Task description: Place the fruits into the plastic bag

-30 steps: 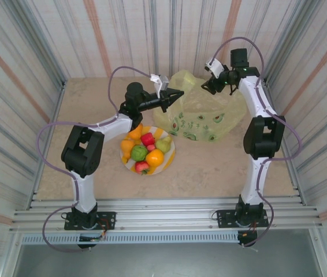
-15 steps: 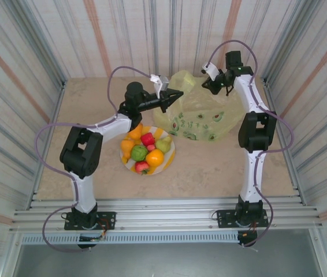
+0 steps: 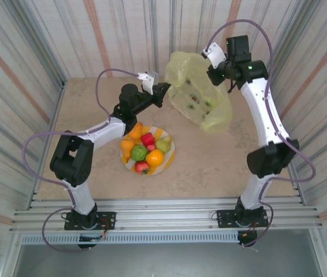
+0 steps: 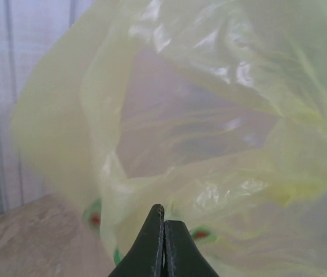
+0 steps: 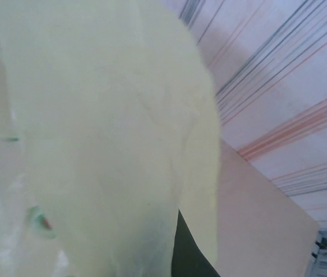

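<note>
The plastic bag hangs in the air above the back of the table, stretched between both grippers, with its avocado prints showing. My left gripper is shut on the bag's left edge; in the left wrist view its jaws are pressed together with the yellow film right ahead. My right gripper holds the bag's upper right part. In the right wrist view the bag drapes over the jaws, leaving one dark finger visible. The fruits lie on the plate: orange, green apple, red, pear.
The round yellow-and-white striped plate sits at mid-table under the left forearm. Striped walls close in the table on three sides. A metal rail runs along the near edge by the arm bases.
The right arm has risen and lifted the bag off the table; it lay flat at the back a second ago. The right arm has swung up. The fruits have not moved.
</note>
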You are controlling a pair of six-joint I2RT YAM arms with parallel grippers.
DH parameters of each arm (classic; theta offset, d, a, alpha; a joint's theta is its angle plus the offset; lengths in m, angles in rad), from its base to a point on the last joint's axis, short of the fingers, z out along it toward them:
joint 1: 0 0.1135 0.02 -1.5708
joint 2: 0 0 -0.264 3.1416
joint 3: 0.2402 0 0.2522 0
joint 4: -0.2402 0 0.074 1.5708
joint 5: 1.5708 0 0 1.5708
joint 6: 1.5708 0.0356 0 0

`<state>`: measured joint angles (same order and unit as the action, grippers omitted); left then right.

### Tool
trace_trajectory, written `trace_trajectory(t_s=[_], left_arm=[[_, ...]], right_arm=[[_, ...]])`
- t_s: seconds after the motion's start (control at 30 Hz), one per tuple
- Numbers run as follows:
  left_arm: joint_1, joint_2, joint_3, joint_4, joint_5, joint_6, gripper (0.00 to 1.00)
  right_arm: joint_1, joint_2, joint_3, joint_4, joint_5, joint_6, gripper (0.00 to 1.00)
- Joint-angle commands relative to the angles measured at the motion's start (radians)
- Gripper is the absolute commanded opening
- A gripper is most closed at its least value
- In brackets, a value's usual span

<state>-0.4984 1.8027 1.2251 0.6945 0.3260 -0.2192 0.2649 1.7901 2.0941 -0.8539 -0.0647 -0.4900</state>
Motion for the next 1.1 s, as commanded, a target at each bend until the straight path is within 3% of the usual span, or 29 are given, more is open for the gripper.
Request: trace_trajectory(t_s=[0.0,0.33,0.5,0.57,0.67,0.73,0.93,1.07], left_arm=[[0.006,-0.027,-0.056,-0.027,-0.117,-0.056,0.0],[0.006,-0.133,-0.26,-0.031,-0.095,-0.207,0.0],[0.006,-0.211,-0.341,-0.051,-0.102,-0.216,0.01],[0.006,-0.25,-0.356,-0.082,-0.108,-0.204,0.13],[0.007,-0.309,-0.363,-0.144,-0.099,-0.194,0.43],[0.007,-0.347,-0.37,-0.195,-0.098,-0.195,0.58],[0.008,-0.493,-0.449,-0.33,-0.113,-0.232,0.83],[0.008,-0.621,-0.486,-0.553,-0.187,-0.258,0.89]], right_arm=[[0.053,-0.011,-0.111,-0.014,0.219,0.115,0.0],[0.091,0.032,-0.183,-0.07,0.211,0.253,0.0],[0.092,0.026,-0.251,-0.065,0.167,0.285,0.0],[0.088,0.024,-0.269,-0.055,0.142,0.295,0.0],[0.08,0.025,-0.271,-0.05,0.107,0.314,0.0],[0.071,0.026,-0.262,-0.047,0.078,0.336,0.0],[0.038,0.028,-0.238,-0.048,-0.056,0.424,0.0],[0.027,0.028,-0.247,-0.043,-0.098,0.475,0.0]])
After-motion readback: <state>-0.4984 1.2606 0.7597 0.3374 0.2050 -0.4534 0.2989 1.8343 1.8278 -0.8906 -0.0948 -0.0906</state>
